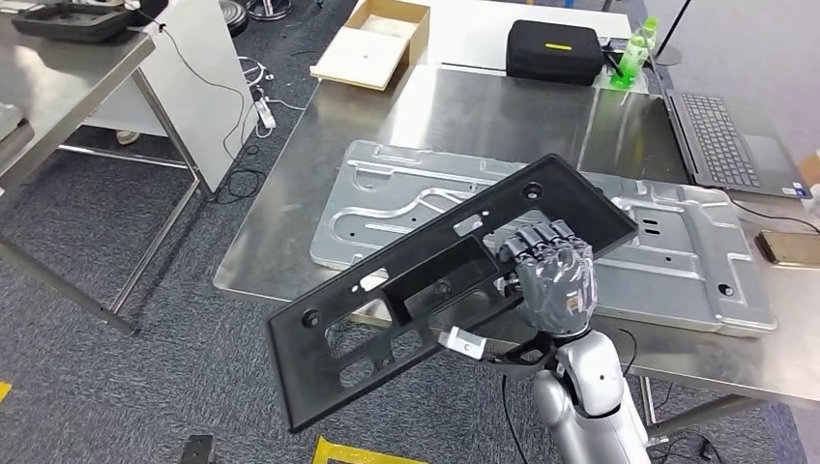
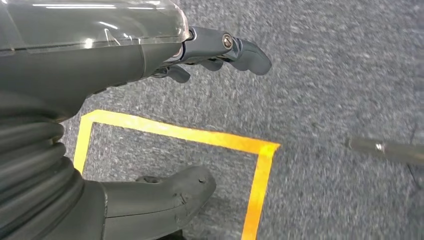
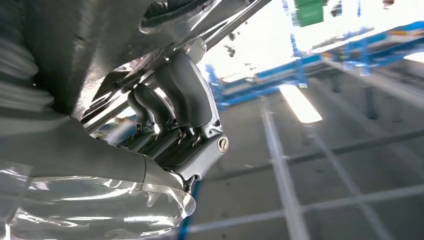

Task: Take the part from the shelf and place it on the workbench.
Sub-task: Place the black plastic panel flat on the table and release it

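A long black plastic part [image 1: 425,290] with cut-outs hangs tilted over the near edge of the steel workbench [image 1: 483,126]. My right hand [image 1: 551,275] grips it toward its far end from below, fingers curled over its edge. In the right wrist view those fingers [image 3: 175,100] wrap around the dark part [image 3: 100,45]. The far end of the part overlaps a large silver metal panel [image 1: 677,251] lying on the bench. My left hand [image 2: 200,115] hangs over the carpet with thumb and fingers apart, holding nothing.
On the bench stand a black case [image 1: 554,50], a cardboard box [image 1: 372,43], a green bottle [image 1: 633,53], a laptop [image 1: 730,140] and a phone [image 1: 788,248]. Another steel table [image 1: 68,87] stands at the left. Yellow tape [image 2: 175,132] marks the carpet.
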You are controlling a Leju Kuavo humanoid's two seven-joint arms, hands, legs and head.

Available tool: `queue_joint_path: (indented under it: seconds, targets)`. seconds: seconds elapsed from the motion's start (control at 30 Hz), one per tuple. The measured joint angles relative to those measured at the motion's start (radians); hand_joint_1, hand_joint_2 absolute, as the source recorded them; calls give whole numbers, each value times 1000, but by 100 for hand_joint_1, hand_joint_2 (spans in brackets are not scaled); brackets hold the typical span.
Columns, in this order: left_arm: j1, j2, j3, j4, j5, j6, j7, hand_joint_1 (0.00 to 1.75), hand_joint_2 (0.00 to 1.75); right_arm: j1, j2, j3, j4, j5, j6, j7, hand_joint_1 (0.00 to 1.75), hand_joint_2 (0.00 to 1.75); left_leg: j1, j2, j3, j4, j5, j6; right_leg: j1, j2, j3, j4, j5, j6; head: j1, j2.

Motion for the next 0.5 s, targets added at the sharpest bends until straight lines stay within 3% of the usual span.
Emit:
queue_joint_path:
  seconds: [0.07,0.17,0.23,0.3,0.37,0.4,0.43,0.5]
  targets:
    - [-2,0,0,0,0,-4,-3,0,175,-23,-28,-16,30,-38,6,34,175,175,-3,3,-1,8,-6,-14,3,-4,53,-99,28,-9,0,0]
    - [-3,0,0,0,0,-9,-6,0,175,-62,-82,-42,94,-102,36,48,175,175,-6,3,-1,10,-10,-31,7,-1,58,-113,26,-27,-1,0]
    - [-3,2,0,0,-1,-12,-8,0,175,-87,-114,-56,133,-128,54,46,175,175,-3,-5,-10,34,-30,-39,5,1,59,-115,27,-41,-1,0]
    - [-2,3,0,0,-1,-14,-10,0,175,-114,-136,-63,169,-140,71,44,175,175,-2,-18,-54,130,-84,-41,7,5,59,-117,28,-52,-1,0]
    - [-1,4,0,0,-3,-17,-11,0,175,-137,-156,-67,207,-149,90,40,175,175,-4,-24,-119,259,-133,-38,12,10,59,-116,27,-58,-1,0]
    - [-1,4,0,0,-4,-19,-11,0,175,-146,-166,-68,225,-152,97,37,175,175,-5,-25,-139,293,-136,-35,15,12,60,-115,26,-59,-1,0]
    - [0,5,0,0,-4,-21,-12,0,175,-154,-176,-69,241,-155,103,33,175,175,-6,-26,-142,288,-117,-31,18,14,60,-113,25,-60,-1,0]
    - [0,7,0,0,-5,-22,-13,0,175,-169,-192,-72,264,-157,108,26,175,175,-11,-29,-101,179,-44,-16,22,19,61,-110,23,-60,-1,0]
